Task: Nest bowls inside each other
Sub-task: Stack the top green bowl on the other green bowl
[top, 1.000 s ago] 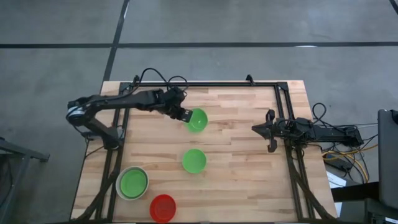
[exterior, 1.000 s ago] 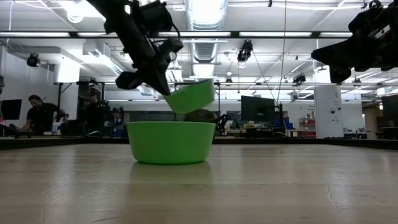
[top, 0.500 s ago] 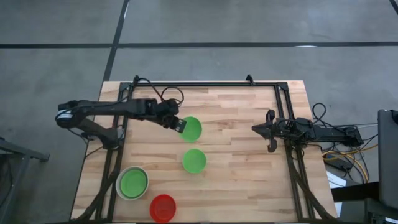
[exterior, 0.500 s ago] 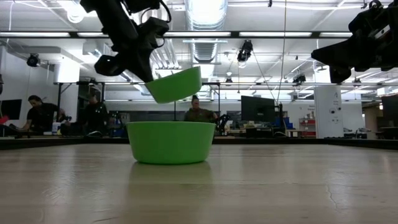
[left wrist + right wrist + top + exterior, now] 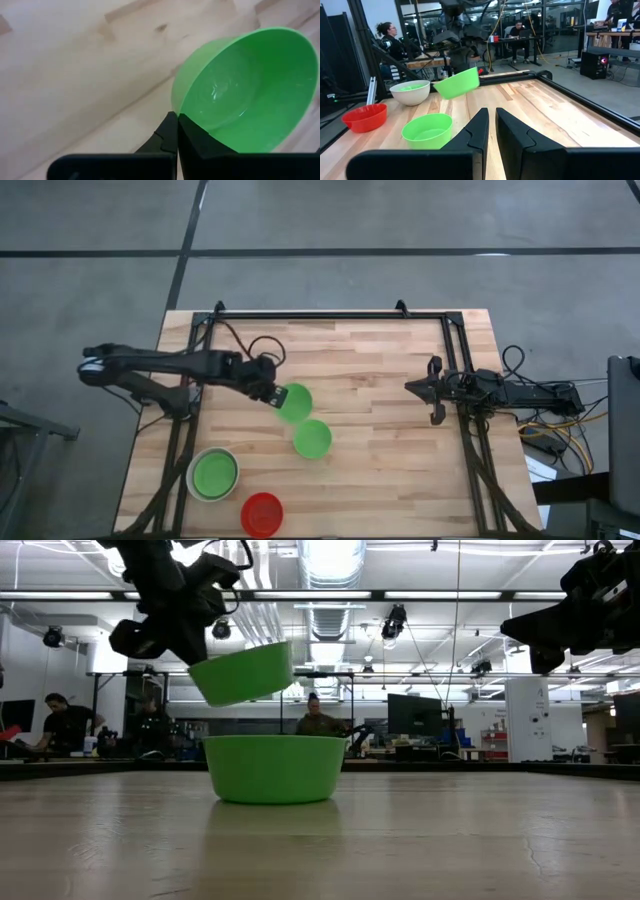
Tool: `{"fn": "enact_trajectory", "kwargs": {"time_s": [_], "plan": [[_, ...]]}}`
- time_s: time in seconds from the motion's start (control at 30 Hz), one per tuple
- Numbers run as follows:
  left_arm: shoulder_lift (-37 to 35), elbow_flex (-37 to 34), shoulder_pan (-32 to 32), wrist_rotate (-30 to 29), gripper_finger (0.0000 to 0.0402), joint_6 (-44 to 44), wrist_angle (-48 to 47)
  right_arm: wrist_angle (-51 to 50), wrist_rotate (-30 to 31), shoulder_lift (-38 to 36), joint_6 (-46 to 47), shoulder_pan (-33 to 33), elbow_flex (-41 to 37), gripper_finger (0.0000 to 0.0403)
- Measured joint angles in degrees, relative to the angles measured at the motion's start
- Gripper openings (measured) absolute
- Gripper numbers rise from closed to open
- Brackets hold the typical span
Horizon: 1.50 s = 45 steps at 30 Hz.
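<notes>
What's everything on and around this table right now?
Green bowls: three. One held in the air over the table's middle; one standing on the table next to it; one nested in the white bowl.
White bowl: one, pale, near the table's corner on the left arm's side.
Red bowl: one, beside the white bowl.
Table: one, light wood.
People: several, seated in the room behind.
Left gripper: shut on the lifted bowl's rim.
Right gripper: raised at the table's right edge, fingers nearly together, empty.
</notes>
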Motion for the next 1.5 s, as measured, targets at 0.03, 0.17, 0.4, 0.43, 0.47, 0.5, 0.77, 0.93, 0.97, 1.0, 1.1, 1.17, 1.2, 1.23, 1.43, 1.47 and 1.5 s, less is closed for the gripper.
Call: {"fn": "enact_trajectory", "kwargs": {"time_s": [0.03,0.17,0.4,0.43,0.47,0.5,0.77,0.93,0.97,1.0,1.1,1.17,1.2,1.23,1.43,1.47,1.5], "plan": [[-0.45,-0.20,-0.54,0.00,0.0000,-0.03,-0.71,0.00,0.00,0.00,0.02,0.00,0.00,0.0034],[-2.42,-0.65,-2.47,-0.02,0.0000,0.26,-2.80,0.00,0.01,0.02,0.01,-0.01,0.00,0.0034],[-4.02,-0.68,-5.05,-0.98,0.0000,1.94,-5.08,0.00,0.01,0.04,-0.03,-0.02,0.00,0.0034],[-4.04,-0.68,-5.61,-1.20,0.0000,1.17,-5.49,0.00,0.00,0.02,-0.06,-0.01,0.00,0.0034],[-4.06,-0.68,-6.17,-1.42,0.0000,0.41,-5.89,0.00,0.00,0.02,-0.05,0.00,0.00,0.0034],[-4.06,-0.68,-6.71,-1.52,0.0000,-0.50,-6.55,0.00,0.01,0.04,0.04,-0.01,0.00,0.0034],[-4.25,-0.70,-11.15,-1.89,0.0000,-3.58,-11.49,0.00,0.01,0.02,-0.06,-0.02,0.00,0.0034],[-4.33,-0.70,-14.82,-3.02,0.0000,-1.63,-11.48,0.00,0.00,0.02,-0.05,-0.02,0.00,0.0034],[-4.33,-0.70,-15.68,-3.64,0.0000,-1.48,-11.52,0.00,0.01,0.02,0.00,-0.02,0.00,0.0034],[-4.33,-0.70,-16.61,-4.13,0.0000,-1.48,-11.67,0.00,0.00,0.02,0.02,-0.02,0.00,0.0034],[-4.33,-0.70,-19.69,-5.69,0.0000,-1.74,-12.65,0.00,0.01,0.02,-0.05,-0.01,0.00,0.0034],[-4.33,-0.70,-21.85,-6.85,0.0000,-2.38,-12.90,0.00,0.00,0.02,0.02,0.00,0.00,0.0034],[-4.33,-0.72,-22.90,-7.31,0.0000,-2.84,-13.06,0.00,0.00,0.02,0.00,0.00,0.00,0.0034],[-4.35,-0.70,-23.90,-7.68,0.0000,-3.62,-13.23,0.00,0.00,0.02,-0.07,-0.02,0.00,0.0034],[-5.44,-0.70,-27.73,-9.05,0.0000,-8.19,-15.05,0.00,0.00,0.02,-0.05,0.00,0.00,0.0034],[-5.78,-0.70,-28.19,-9.13,0.0000,-8.45,-15.36,0.00,0.00,0.02,0.00,0.00,0.00,0.0034],[-6.13,-0.70,-28.71,-9.45,0.0000,-8.46,-15.34,0.00,0.00,0.01,0.01,0.00,0.00,0.0034]]}}
